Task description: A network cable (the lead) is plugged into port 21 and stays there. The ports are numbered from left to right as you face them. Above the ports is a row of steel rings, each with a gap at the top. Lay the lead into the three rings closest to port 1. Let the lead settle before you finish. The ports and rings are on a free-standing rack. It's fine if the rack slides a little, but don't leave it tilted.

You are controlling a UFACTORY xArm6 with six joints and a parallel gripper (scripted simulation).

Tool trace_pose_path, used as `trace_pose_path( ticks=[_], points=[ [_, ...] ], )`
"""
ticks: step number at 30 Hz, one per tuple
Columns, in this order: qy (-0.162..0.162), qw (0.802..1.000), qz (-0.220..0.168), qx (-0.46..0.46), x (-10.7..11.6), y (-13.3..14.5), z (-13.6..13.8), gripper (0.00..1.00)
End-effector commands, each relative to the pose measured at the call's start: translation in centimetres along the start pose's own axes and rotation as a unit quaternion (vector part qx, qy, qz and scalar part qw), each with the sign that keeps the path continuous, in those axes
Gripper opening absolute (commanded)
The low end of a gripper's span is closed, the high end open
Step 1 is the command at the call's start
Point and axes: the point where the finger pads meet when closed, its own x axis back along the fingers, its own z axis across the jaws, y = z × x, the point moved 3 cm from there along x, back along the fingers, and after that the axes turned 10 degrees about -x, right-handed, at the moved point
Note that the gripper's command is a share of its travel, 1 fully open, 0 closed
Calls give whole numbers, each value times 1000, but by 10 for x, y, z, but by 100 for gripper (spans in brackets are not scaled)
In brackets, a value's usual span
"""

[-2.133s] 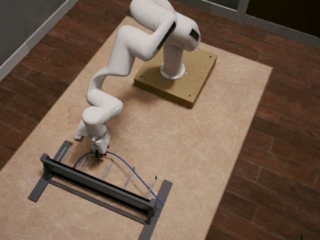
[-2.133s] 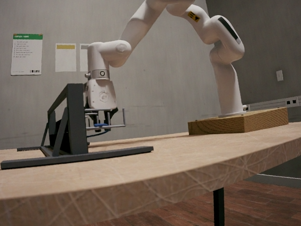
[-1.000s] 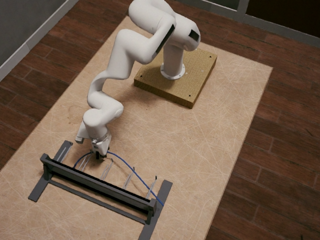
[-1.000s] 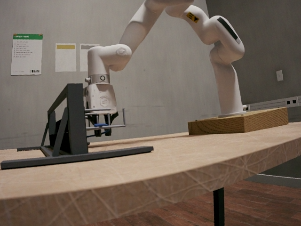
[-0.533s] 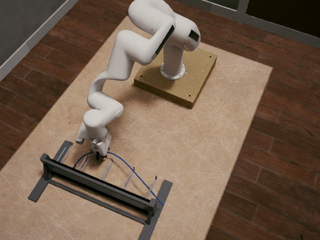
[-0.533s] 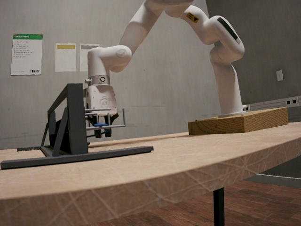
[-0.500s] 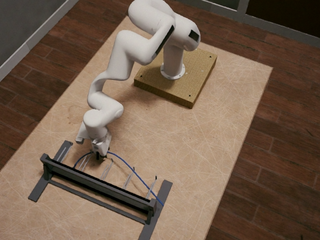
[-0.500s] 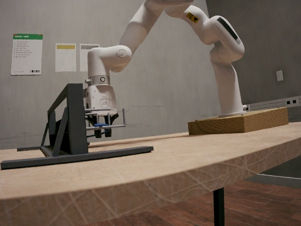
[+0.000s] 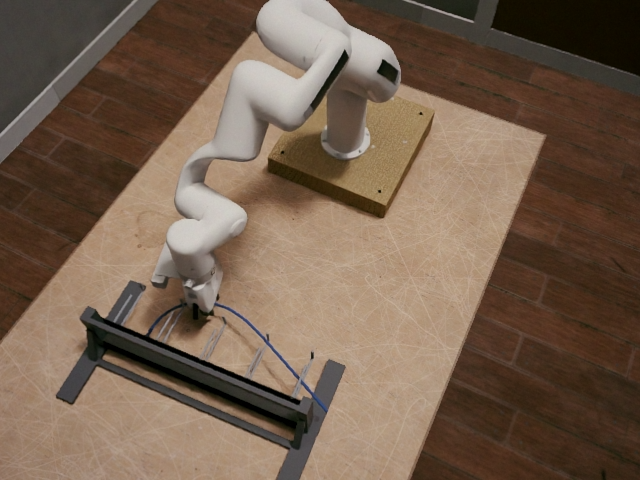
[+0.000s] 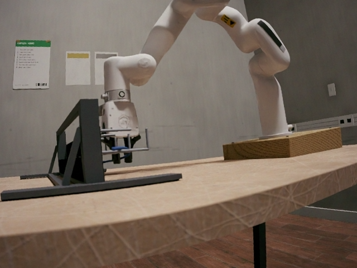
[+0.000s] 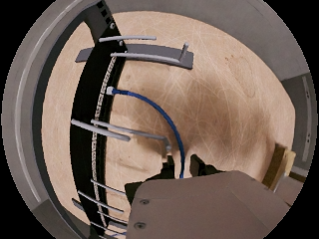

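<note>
Viewing from above, left to right: standing upright in the rack (image 9: 196,364) (image 10: 92,138) (image 11: 82,144), keeping the blue lead (image 9: 242,317) (image 10: 119,148) (image 11: 166,117) plugged in; holding the claw (image 9: 200,313) (image 10: 122,161) (image 11: 180,163) partly open astride the lead, gripping nothing, probably preparing to pinch; trailing slack rightward past the port 1 rings (image 9: 312,355) (image 10: 146,138) (image 11: 100,201), seating unclear, presumably for laying in.

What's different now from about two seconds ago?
The gripper has come down, putting its open fingers either side of the blue lead; no grip yet. The rack and the lead's plugged end look unmoved.
</note>
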Motion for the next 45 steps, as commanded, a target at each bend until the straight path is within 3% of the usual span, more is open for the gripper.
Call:
trace_pose_path(
  ticks=[1, 2, 45],
  points=[
    [-2, 1000, 1, 0, 2, 0, -2, 33],
    [-2, 1000, 1, 0, 2, 0, -2, 0],
    [-2, 1000, 1, 0, 2, 0, -2, 0]
  ],
)
